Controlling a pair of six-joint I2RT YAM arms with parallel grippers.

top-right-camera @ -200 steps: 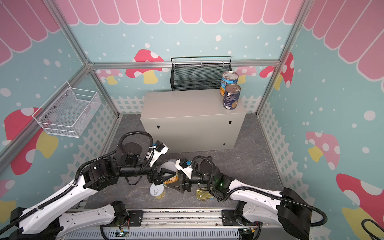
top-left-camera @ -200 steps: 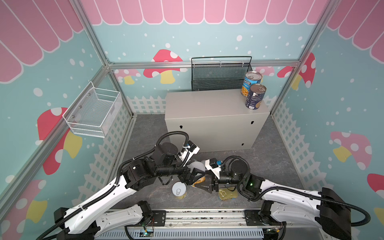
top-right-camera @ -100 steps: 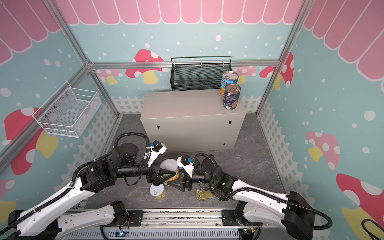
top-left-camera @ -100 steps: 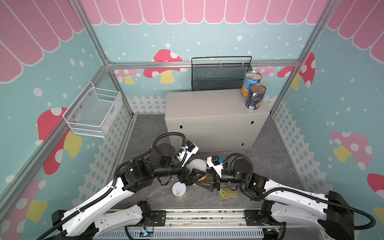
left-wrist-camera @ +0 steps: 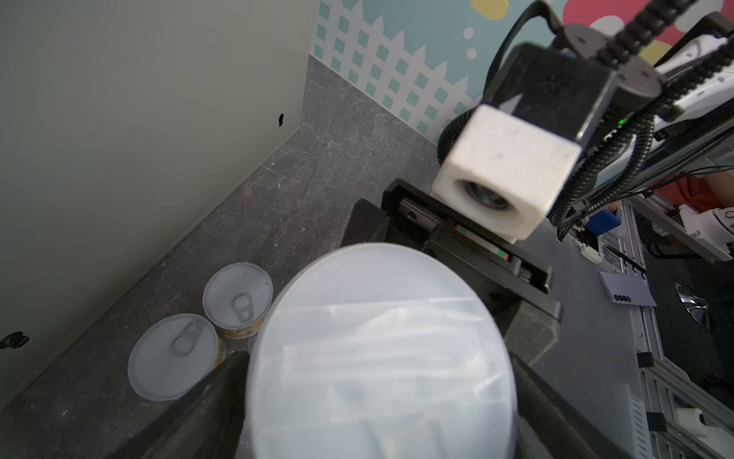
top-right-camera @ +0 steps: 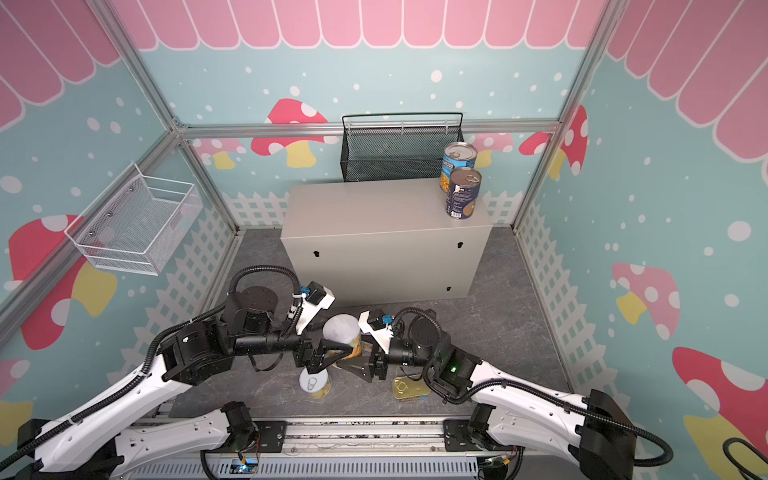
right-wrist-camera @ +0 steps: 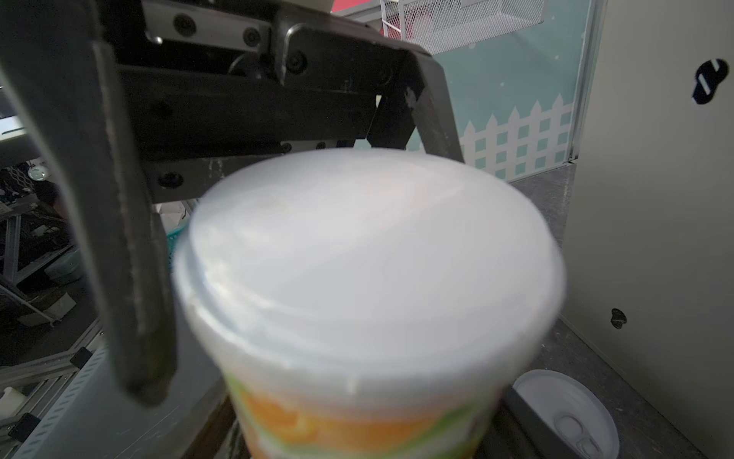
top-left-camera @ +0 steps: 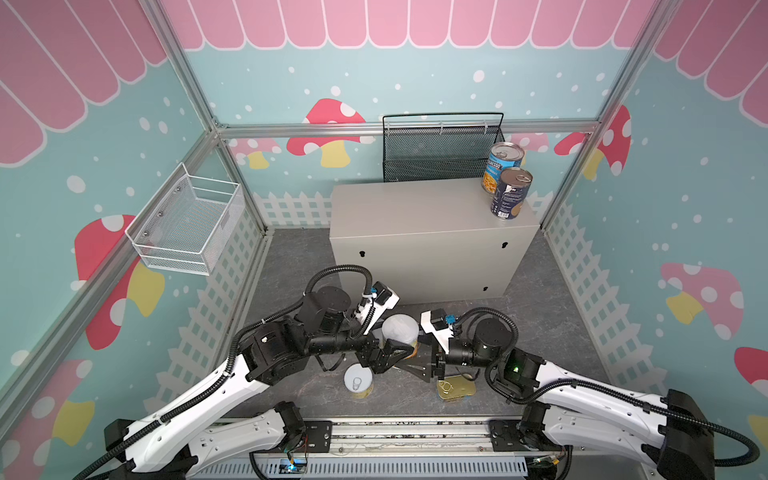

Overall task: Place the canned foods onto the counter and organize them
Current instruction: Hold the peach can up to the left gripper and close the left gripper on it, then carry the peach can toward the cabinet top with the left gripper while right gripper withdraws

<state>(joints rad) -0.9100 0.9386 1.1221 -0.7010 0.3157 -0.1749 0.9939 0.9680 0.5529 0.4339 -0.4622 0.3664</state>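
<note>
Grey floor [top-left-camera: 552,332] runs under both tools, which meet low over it at one tin [top-left-camera: 400,330], yellow-labelled with a white lid. The right gripper [top-right-camera: 353,355] looks pinched on the tin's side below the lid, though the tin hides most of its pads. The tin sits upright and seems raised off the floor. The left gripper [top-left-camera: 392,355] faces it from the opposite side, jaws spread wide about the same tin. In the right wrist view a sliver of gap shows between one finger [right-wrist-camera: 131,238] and the lid, so I judge it not holding.

Just beside the left gripper, toward the counter [top-left-camera: 415,212], two tins [left-wrist-camera: 172,355] stand side by side on the floor. A lone tin [top-left-camera: 358,382] stands on its other side. The SPAM tin [top-left-camera: 456,390] lies flat just beside the right gripper's wrist. The counter is well beyond and above both tools, with the blue tins [top-left-camera: 510,195] at its far corner on the right arm's side.

This looks like a pass between tools, with two of seven tins up. Next, the left gripper should close on the tin. The right should then let go, and the left carry the tin upright over the counter's front edge and set it on bare top near the blue tins.
</note>
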